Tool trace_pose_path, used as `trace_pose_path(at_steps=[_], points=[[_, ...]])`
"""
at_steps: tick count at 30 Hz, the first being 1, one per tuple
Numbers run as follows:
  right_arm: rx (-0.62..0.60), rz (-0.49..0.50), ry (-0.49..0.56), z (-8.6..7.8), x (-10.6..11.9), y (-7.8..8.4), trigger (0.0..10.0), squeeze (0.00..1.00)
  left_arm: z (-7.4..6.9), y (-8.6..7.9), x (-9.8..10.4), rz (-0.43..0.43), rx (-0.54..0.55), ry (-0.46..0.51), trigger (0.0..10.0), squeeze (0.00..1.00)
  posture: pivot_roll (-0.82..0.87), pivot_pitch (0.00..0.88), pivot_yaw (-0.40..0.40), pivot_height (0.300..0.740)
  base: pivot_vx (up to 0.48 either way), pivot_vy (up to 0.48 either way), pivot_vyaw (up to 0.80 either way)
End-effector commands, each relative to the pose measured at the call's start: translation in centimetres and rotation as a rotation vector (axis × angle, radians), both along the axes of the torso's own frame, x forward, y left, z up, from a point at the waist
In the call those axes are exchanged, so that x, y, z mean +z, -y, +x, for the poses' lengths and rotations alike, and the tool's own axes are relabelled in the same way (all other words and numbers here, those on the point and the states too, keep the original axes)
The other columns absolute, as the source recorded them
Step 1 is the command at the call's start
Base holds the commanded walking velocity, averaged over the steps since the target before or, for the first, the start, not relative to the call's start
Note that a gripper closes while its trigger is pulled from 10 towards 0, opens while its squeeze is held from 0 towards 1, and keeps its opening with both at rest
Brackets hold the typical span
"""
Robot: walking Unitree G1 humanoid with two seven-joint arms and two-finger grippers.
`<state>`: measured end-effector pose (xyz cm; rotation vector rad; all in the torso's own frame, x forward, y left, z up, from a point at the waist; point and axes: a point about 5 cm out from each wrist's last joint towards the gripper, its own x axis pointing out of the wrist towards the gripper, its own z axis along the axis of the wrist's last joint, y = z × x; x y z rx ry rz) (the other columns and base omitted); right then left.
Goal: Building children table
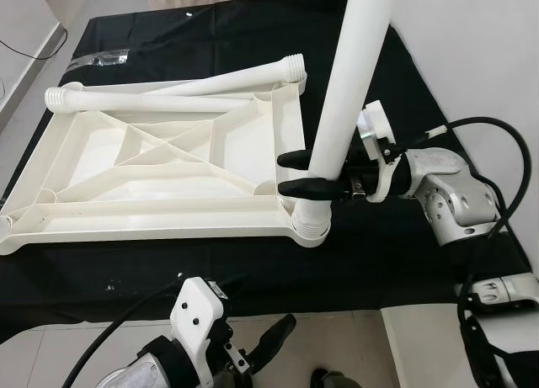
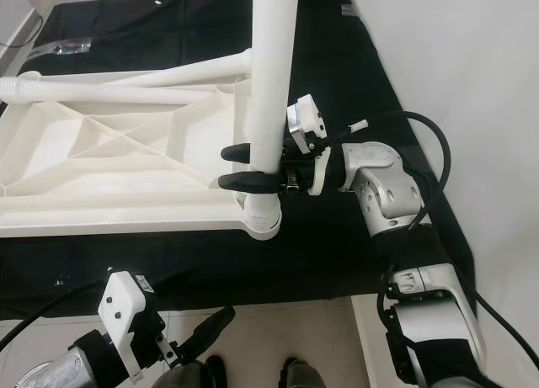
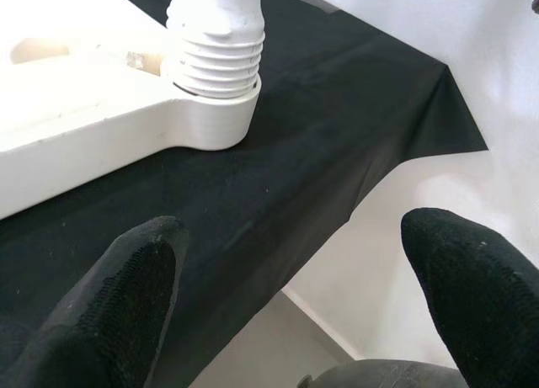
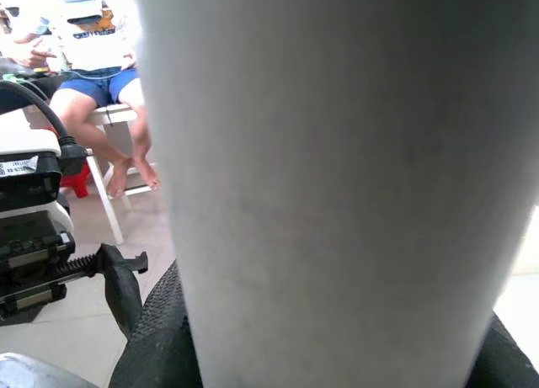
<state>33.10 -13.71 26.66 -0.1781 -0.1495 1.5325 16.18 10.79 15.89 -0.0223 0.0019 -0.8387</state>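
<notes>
An inverted white plastic tabletop [image 1: 160,165] is laid on a surface covered by a black cloth [image 1: 379,93], with its ribbed underside facing up. A white leg [image 1: 341,110] is stood upright in the corner socket [image 1: 310,230] at the near right corner of the tabletop. The threaded end of this leg is seen seated at the socket in the left wrist view [image 3: 217,55].

The upright leg is clamped by the right gripper [image 1: 307,174] just above the socket. One black finger [image 1: 299,158] is set on the far side of the leg and the other on the near side, both closed against it. In the right wrist view the leg [image 4: 337,186] is seen very close to the camera.

Two further loose legs [image 1: 177,98] are laid across the far edge of the tabletop, crossing each other.

The left gripper [image 1: 265,346] is held low, near the front edge of the cloth, with its fingers [image 3: 126,295] spread apart and nothing between them.

A seated person [image 4: 97,77] is seen in the background of the right wrist view.
</notes>
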Motion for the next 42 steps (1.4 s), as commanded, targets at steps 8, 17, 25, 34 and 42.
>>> trace_pose_path(at_steps=[8,17,25,34,42], points=[[0.014,0.002,-0.03,-0.5,-2.3,-0.7,10.0,0.0,-0.6,0.1,0.2,-0.018,-0.015,0.006,10.0,0.0,0.01,0.292,0.029,0.74,0.0,0.0,0.0],[-0.087,-0.12,0.122,-0.7,-2.7,-0.3,10.0,0.0,-0.5,0.1,0.2,-0.017,-0.019,0.006,10.0,0.0,0.01,0.287,0.03,0.74,0.0,0.0,0.0],[-0.068,-0.2,0.17,-1.2,-2.3,-0.2,10.0,0.0,-0.3,0.1,0.2,-0.018,-0.02,0.009,10.0,0.0,0.0,0.287,0.033,0.74,0.0,0.0,0.0],[-0.13,-0.119,0.096,-0.4,-0.5,-1.5,10.0,0.0,-0.1,0.1,0.2,-0.02,-0.016,0.014,10.0,0.0,0.0,0.286,0.026,0.74,0.0,0.0,0.0],[-0.248,-0.107,0.057,0.6,-0.7,-1.4,10.0,0.0,-0.2,0.2,0.2,-0.024,-0.015,0.014,10.0,0.0,0.0,0.287,0.023,0.74,0.0,0.0,0.0]])
